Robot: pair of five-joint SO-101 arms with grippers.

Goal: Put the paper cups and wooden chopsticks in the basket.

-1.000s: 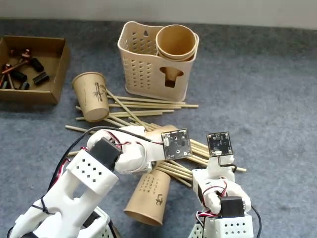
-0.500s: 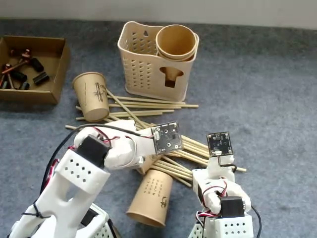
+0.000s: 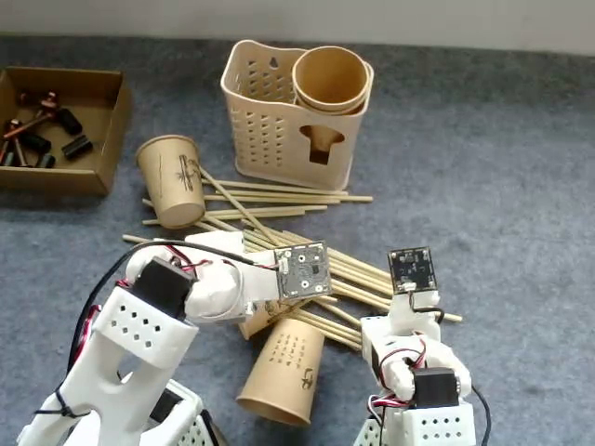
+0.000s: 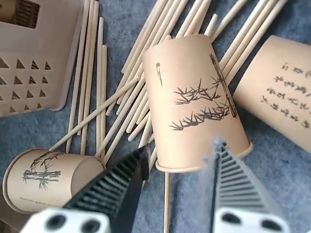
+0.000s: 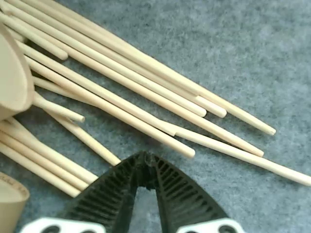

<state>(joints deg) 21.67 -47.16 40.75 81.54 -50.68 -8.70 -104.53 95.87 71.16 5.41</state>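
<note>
Reaching for a cup: my left tool (image 4: 181, 148), part open and empty, is still above the rim of a cup (image 4: 194, 97) lying on the chopsticks (image 4: 100, 73), apparently not touching; next I must lower and close, then lift to the basket (image 3: 270, 139).

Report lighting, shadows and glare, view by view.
High view: soft, even light, no glare, faint shadow along the basket base. Left wrist view: soft, even light on the paper cups beyond the open left tool. Right wrist view: thin shadows beneath the chopsticks, no glare.
</note>
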